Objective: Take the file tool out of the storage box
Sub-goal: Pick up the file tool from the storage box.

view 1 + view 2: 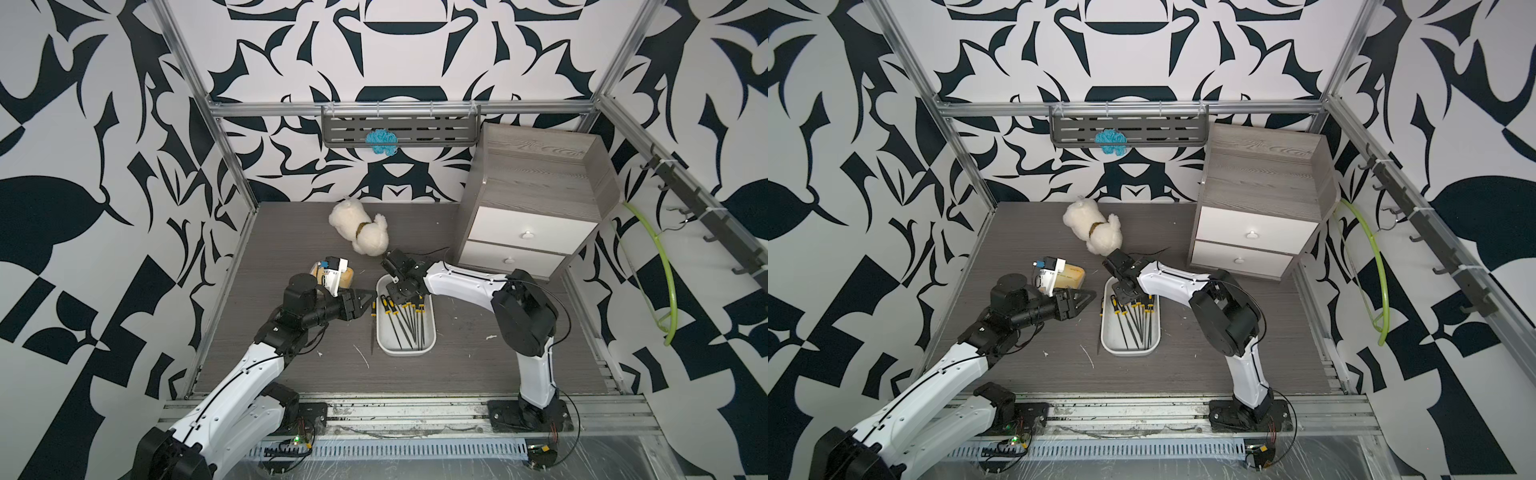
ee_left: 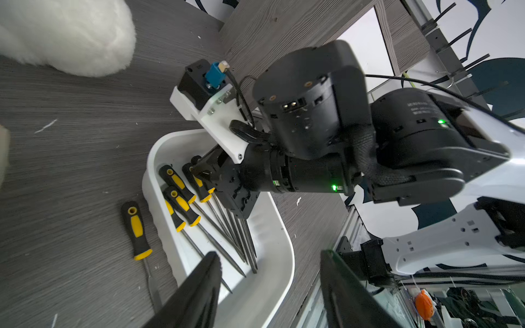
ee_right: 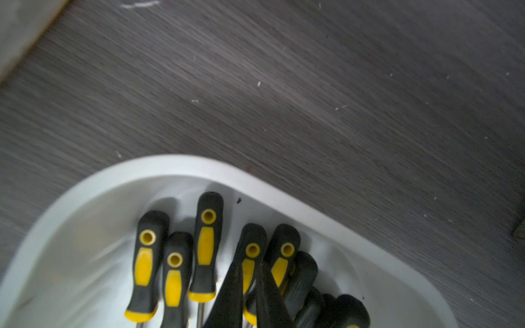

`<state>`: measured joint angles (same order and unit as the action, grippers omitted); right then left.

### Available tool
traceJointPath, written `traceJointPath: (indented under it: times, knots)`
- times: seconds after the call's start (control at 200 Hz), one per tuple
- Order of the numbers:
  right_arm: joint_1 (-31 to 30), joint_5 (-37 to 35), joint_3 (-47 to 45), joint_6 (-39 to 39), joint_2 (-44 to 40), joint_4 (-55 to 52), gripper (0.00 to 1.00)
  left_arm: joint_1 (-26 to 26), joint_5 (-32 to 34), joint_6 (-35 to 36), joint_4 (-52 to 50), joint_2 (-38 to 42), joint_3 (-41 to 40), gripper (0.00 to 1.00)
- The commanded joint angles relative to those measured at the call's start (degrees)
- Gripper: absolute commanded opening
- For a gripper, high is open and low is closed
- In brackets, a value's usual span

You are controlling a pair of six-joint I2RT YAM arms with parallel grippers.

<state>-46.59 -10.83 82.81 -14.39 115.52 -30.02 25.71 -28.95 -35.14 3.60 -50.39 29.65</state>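
The storage box is a shallow white tray in mid-table, and several file tools with black-and-yellow handles lie in it. My right gripper reaches down into the box's far end. Its fingers are closed narrowly on the handle of one file tool, which still lies among the others. A separate file rests on the table just left of the box. My left gripper hovers open beside the box's left wall, holding nothing.
A white plush dog lies behind the box. At the back right stands a grey two-drawer cabinet, close to the right arm. A tan object sits behind the left wrist. A wall shelf holds a blue tuft.
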Motion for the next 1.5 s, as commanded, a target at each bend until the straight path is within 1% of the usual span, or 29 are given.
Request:
traceJointPath:
  times: [0.0, 0.14, 0.37, 0.385, 0.415, 0.64, 0.95, 1.125, 1.235, 1.36, 1.495]
  knots:
    - [0.1, -1.8, 2.2, 0.0, 0.0, -1.5, 0.16, 0.6, -0.8, 0.2, 0.1, -0.1, -0.3, 0.61]
    - [0.1, -0.4, 2.2, 0.1, 0.6, -1.4, 0.17, 0.9, -0.2, 0.7, -0.2, -0.3, -0.2, 0.61]
    - [0.1, -0.3, 1.7, -1.1, 0.8, -2.5, 0.19, 1.1, 0.6, 1.0, -1.2, -1.1, 0.1, 0.61]
    - [0.1, 1.4, 1.6, -1.1, 0.7, -2.5, 0.20, 1.1, 0.7, 1.0, -1.3, -1.1, 0.1, 0.61]
    - [0.1, 1.9, 1.2, -1.3, 0.5, -2.3, 0.20, 1.1, 0.8, 1.0, -1.4, -1.1, 0.1, 0.61]
    - [0.0, 2.2, 1.3, -1.7, 1.3, -3.4, 0.22, 1.4, 1.0, 1.3, -1.5, -1.9, 0.3, 0.61]
    - [-0.4, 3.5, 0.4, -2.4, 1.5, -3.5, 0.29, 1.8, 1.4, 1.3, -1.6, -2.2, 0.4, 0.62]
    - [-0.5, 3.5, 0.4, -3.2, 1.6, -3.7, 0.29, 2.0, 1.6, 1.3, -1.8, -2.4, 0.6, 0.62]
    - [-0.5, 3.8, 1.4, -3.2, 2.9, -5.1, 0.27, 2.1, 1.8, 1.3, -2.0, -2.4, 0.6, 0.62]
    - [-0.6, 4.3, 1.9, -4.0, 3.7, -5.9, 0.19, 2.1, 1.8, 1.4, -2.0, -2.2, 0.6, 0.63]
    - [-0.6, 4.2, 2.3, -4.5, 3.8, -6.6, 0.17, 2.2, 2.0, 1.4, -2.1, -2.0, 0.6, 0.63]
